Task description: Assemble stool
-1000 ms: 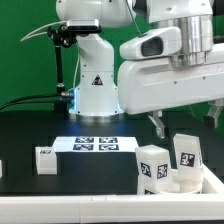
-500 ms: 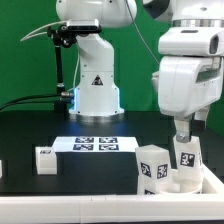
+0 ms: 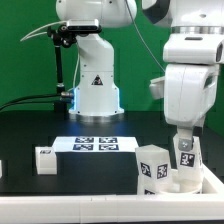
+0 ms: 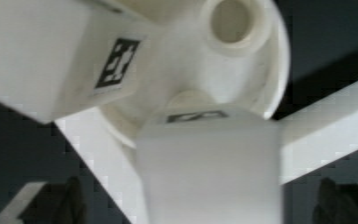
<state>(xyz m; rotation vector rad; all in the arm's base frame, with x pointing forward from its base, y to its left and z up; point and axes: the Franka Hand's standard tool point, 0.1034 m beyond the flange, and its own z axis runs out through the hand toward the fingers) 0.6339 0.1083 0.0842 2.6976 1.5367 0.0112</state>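
While the pincer (image 3: 184, 136) hangs at the exterior view's right with its jaws spread wide, though not fully, it has hold of nothing. It is poised just above an upright leg (image 3: 186, 152), a small white block with a black-and-white square tag. In the wrist view the jaws stand to either side of this leg with a dark gap on each side, so no grip is made yet.

The leg stands at the seat disc (image 4: 247, 65), a round white part with a round hole in it. A second leg (image 3: 152, 165), also tagged and upright, stands just beside the first, toward the exterior view's left. Whether either one is seated fully in the disc cannot be told from these pictures.

Well apart from this cluster, a loose leg (image 3: 45, 158) lies on the black table (image 3: 70, 200), next to the marker board (image 3: 95, 145).

The stool looks partly built: two legs are gathered at the seat, at least one leg is not yet brought over, and the step in hand seems to be taking hold of the leg under the pincer.
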